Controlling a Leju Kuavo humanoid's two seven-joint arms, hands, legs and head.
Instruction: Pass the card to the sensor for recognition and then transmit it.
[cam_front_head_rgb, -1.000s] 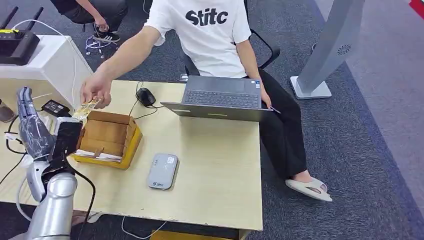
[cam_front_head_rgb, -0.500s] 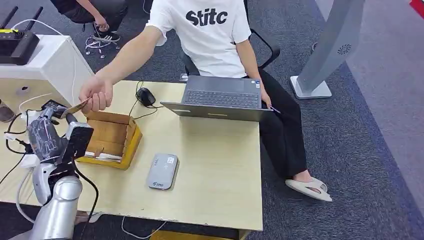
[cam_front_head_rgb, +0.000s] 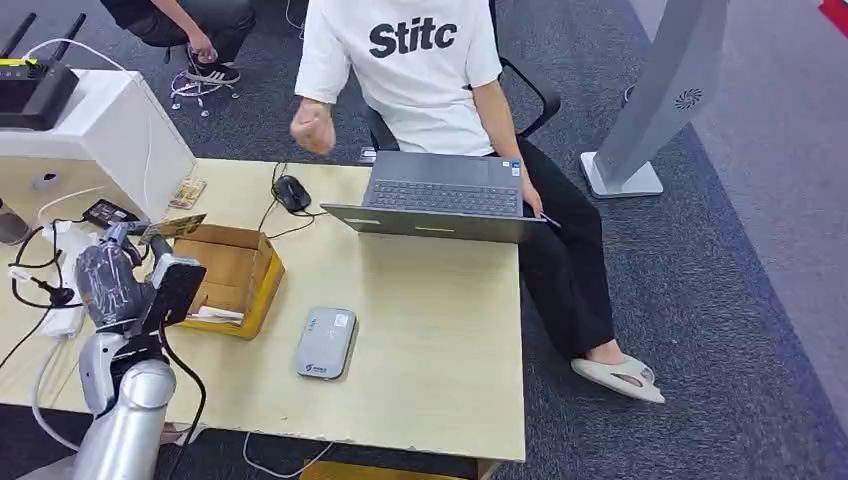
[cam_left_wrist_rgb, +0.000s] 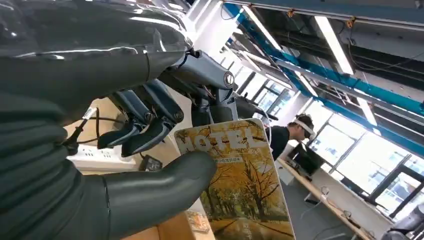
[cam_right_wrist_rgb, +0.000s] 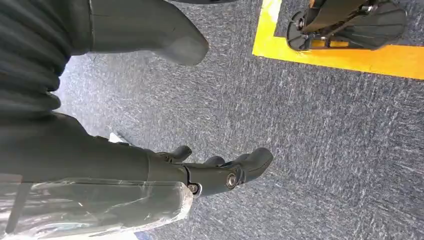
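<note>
Left robot hand (cam_front_head_rgb: 112, 285) pinching the card (cam_left_wrist_rgb: 235, 180) by thumb & fingers, over the tabletop's (cam_front_head_rgb: 430, 340) left edge beside the cardboard box (cam_front_head_rgb: 225, 275). Grey sensor (cam_front_head_rgb: 326, 341) lies near the front edge, laptop (cam_front_head_rgb: 440, 195) at back. Right robot hand (cam_right_wrist_rgb: 220, 172) hangs unclenched over carpet, holding nothing. Card's far end is cut off.

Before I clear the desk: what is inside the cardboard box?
The cardboard box shows brown inner walls and some white papers at its near edge. The robot's left hand covers its left side.
</note>
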